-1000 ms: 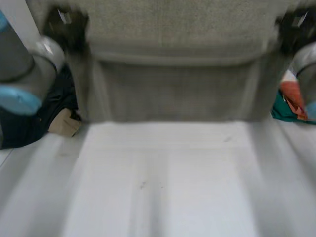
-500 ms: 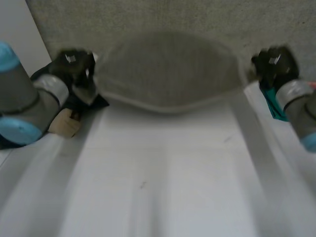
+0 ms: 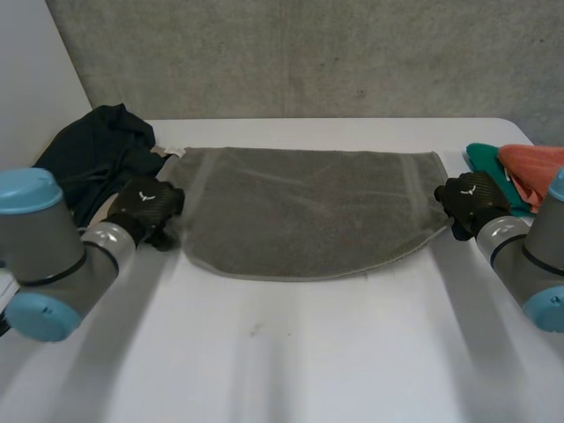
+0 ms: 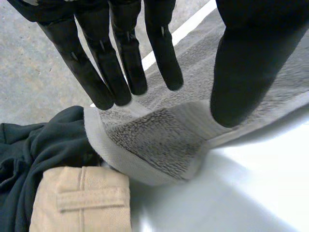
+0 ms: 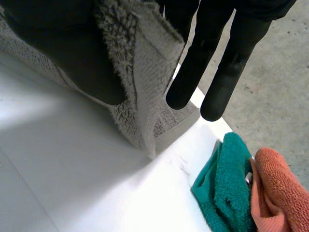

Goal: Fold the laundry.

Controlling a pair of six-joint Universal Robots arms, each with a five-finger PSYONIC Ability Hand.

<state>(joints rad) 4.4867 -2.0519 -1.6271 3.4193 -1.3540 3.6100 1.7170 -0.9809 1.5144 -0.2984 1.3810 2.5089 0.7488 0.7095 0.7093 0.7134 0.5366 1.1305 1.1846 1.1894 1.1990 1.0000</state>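
Head view: grey towel [image 3: 308, 211] flat on table [image 3: 308, 352], long axis L-R.

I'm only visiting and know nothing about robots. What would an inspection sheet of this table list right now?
Surface: white table, a few small marks.
Job's things: grey towel spread across the far half.
Clutter: dark garment and beige garment by the left hand; teal cloth and orange cloth by the right hand.
Hands: left hand is open above the towel's left corner, right hand pinches its right corner.
Cables: nothing seen.
Surroundings: grey wall behind.
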